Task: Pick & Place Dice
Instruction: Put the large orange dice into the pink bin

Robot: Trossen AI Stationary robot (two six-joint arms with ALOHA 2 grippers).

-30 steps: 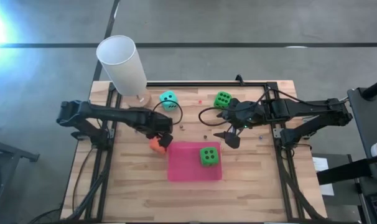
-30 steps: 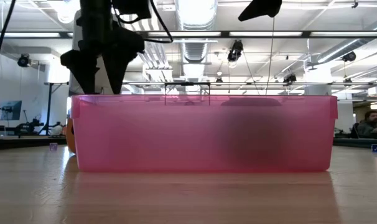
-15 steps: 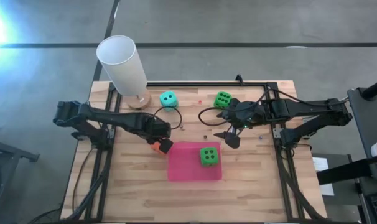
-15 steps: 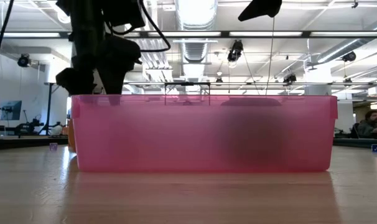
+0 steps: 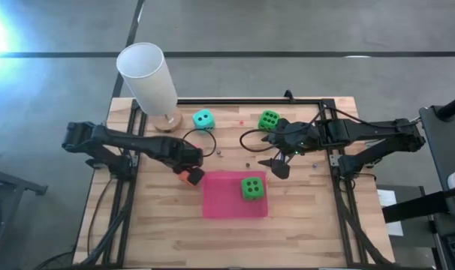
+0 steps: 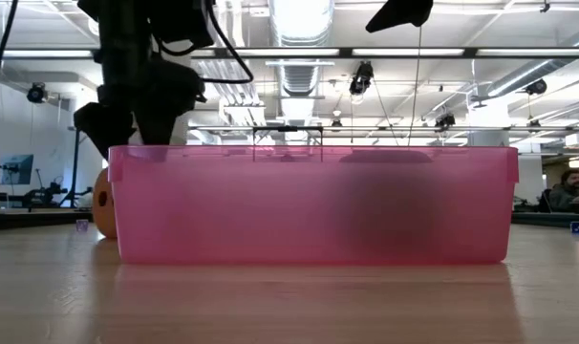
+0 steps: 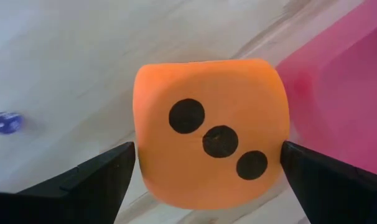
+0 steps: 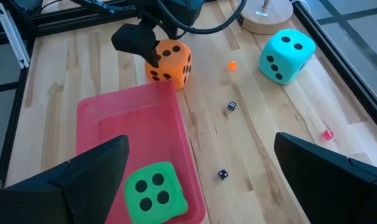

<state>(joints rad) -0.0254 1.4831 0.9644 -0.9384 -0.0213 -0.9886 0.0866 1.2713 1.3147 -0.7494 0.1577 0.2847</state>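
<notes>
the left gripper (image 7: 207,180) is spread wide around the orange die (image 7: 210,127), beside the pink tray (image 5: 212,206). the die looks soft and light, so i would pinch its two flat sides.

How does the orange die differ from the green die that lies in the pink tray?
The orange die sits on the wooden table just outside the pink tray; the green die sits inside it. The open left end effector is right at the orange die, its fingers on either side; no end effector is at the green die. The right wrist view shows four pips on top of the green die, three on the orange die's top face. Both are soft-looking cubes with dark pips.
</notes>
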